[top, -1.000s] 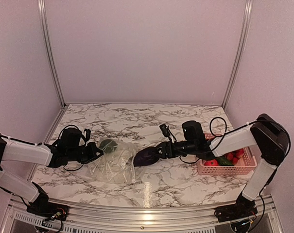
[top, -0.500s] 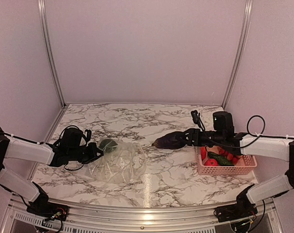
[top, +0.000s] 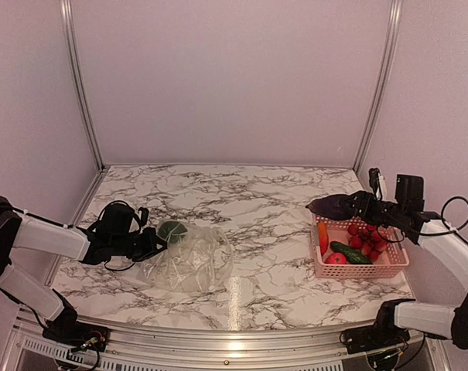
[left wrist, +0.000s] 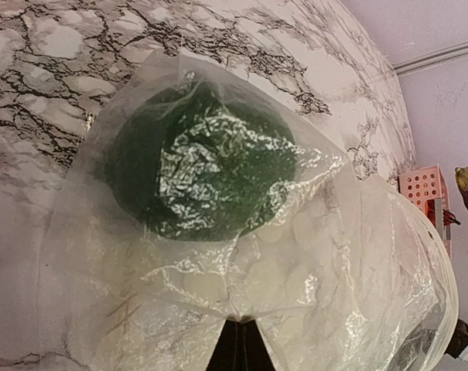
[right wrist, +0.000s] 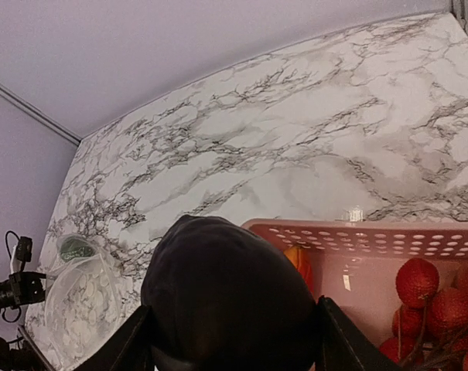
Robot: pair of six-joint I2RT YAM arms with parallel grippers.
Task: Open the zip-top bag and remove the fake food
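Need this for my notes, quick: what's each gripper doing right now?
Left gripper: closed, pinching the bag at its edge.
Right gripper: closed on the purple piece.

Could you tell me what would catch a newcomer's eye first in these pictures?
The dark purple piece, gripped by the right gripper, hangs over the far rim of the pink basket. Next, the clear zip-top bag at left, pinched by the left gripper, one dark green piece inside.
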